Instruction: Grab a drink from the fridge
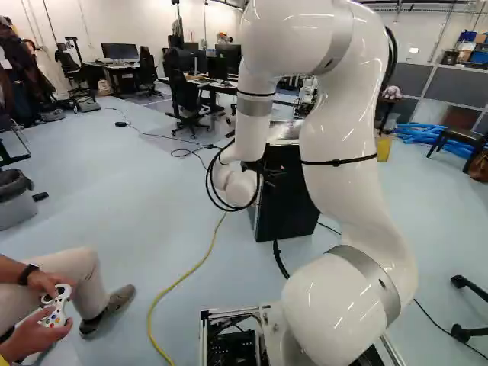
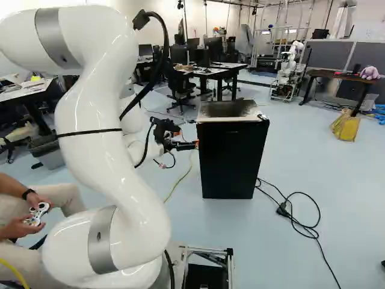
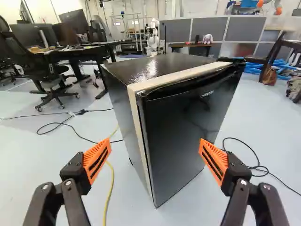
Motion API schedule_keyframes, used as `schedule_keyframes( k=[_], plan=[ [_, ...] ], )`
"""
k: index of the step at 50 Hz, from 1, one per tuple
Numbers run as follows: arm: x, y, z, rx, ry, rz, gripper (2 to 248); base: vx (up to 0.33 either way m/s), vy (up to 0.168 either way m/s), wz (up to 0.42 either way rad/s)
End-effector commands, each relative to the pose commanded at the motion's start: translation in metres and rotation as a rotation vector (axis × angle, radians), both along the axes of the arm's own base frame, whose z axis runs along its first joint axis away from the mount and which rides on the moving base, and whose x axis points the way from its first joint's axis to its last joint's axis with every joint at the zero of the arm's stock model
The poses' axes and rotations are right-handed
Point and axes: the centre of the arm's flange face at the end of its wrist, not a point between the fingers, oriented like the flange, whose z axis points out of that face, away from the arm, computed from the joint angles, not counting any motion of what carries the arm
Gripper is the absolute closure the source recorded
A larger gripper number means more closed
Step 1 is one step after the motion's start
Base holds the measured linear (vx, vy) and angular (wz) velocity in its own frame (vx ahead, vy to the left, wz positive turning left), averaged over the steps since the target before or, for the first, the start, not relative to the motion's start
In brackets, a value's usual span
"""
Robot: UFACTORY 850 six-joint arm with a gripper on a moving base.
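The black gripper (image 2: 185,144) shows in the right base view just left of the fridge, close to its upper part. That fridge (image 2: 230,159) is a small black box with its door closed; no drink is visible. From the wrist, the gripper (image 3: 154,153) stands wide open with nothing gripped. Ahead of and between its orange-padded fingers are the fridge's glossy front door (image 3: 188,127) and the pale strip along the door's edge. Whether a finger touches the fridge I cannot tell.
A yellow cable (image 1: 183,277) and a black cable (image 2: 295,220) lie on the floor. A seated person's hands hold a game controller (image 1: 55,306) at the left. Desks and chairs stand behind, with another robot (image 2: 289,72) and a yellow bag (image 2: 346,126).
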Motion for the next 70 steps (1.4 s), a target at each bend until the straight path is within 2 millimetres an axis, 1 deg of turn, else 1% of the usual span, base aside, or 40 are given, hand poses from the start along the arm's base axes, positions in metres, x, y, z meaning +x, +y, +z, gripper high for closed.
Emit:
schedule_keyframes(
  k=[20,45,57,70],
  plan=[
    [0.013,0.013,-0.024,-0.030,-0.011,-0.077,3,0.000,0.000,0.000],
    [0.039,0.025,-0.055,-0.067,-0.044,-0.194,3,0.000,0.000,0.000],
    [0.050,0.030,-0.058,-0.073,-0.074,-0.243,3,0.000,0.000,0.000],
    [0.062,0.040,-0.059,-0.068,-0.104,-0.271,3,0.000,0.000,0.000]
  ],
)
